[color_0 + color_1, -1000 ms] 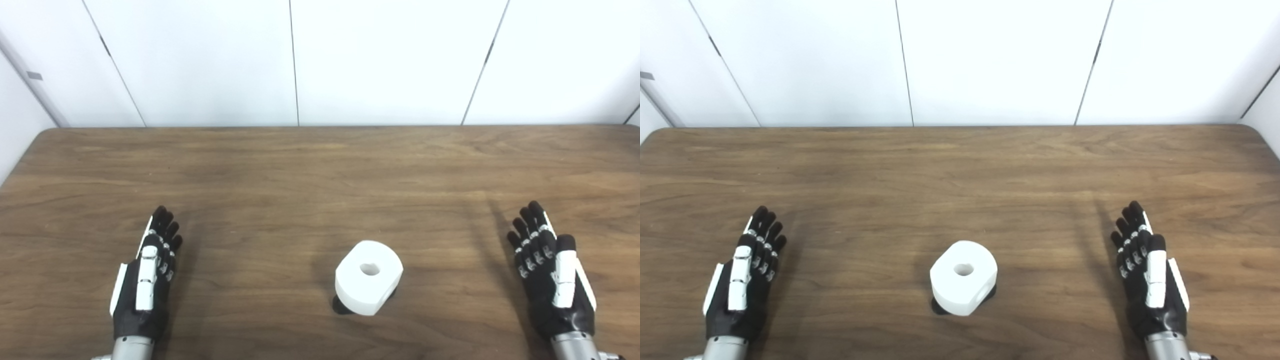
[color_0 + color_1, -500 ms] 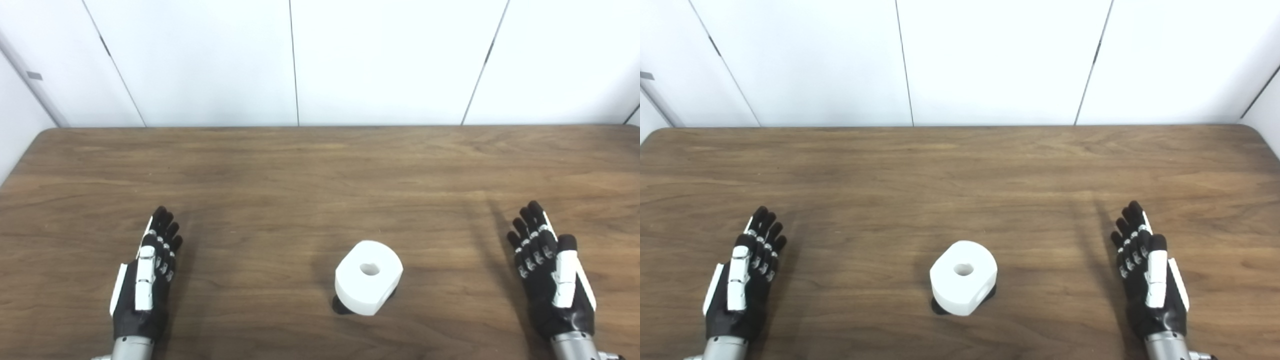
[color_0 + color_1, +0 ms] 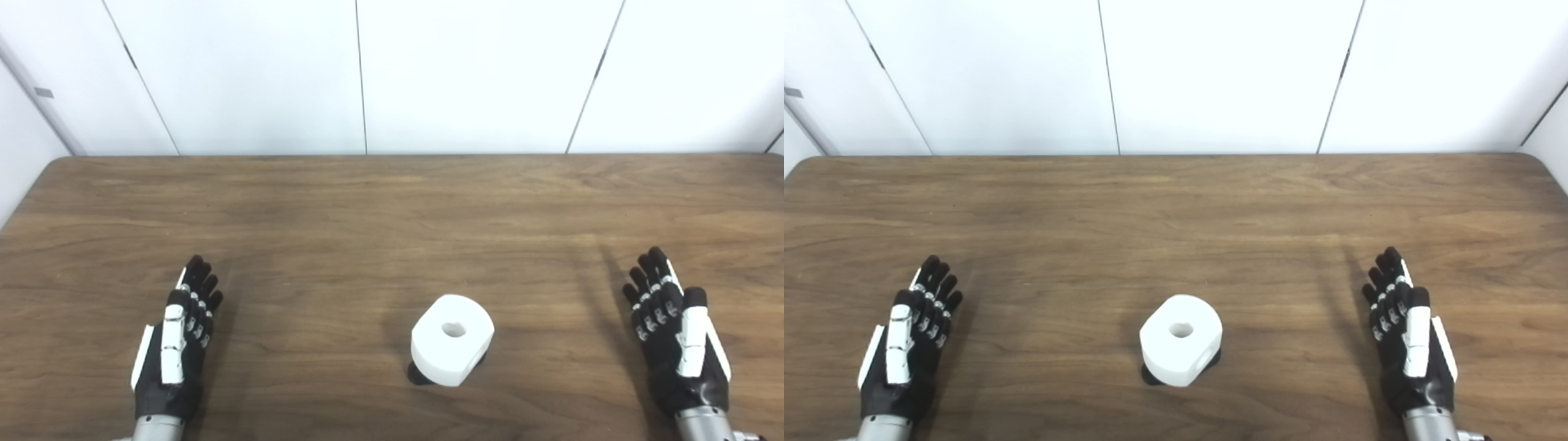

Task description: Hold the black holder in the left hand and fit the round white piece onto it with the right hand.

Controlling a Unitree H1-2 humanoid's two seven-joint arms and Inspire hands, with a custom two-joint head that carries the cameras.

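The left hand (image 3: 174,343) has slid slightly back and outward, fingers spread, empty; the right hand (image 3: 677,337) lies spread too. Between them on the bench (image 3: 392,214) the round white piece (image 3: 452,339) sits over the black holder (image 3: 418,375) — seemingly fitted, hands clear.

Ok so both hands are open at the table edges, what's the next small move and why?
Probably bring the left hand inward toward the black holder, which barely peeks from under the round white piece. Both it and the right hand are open and well clear.
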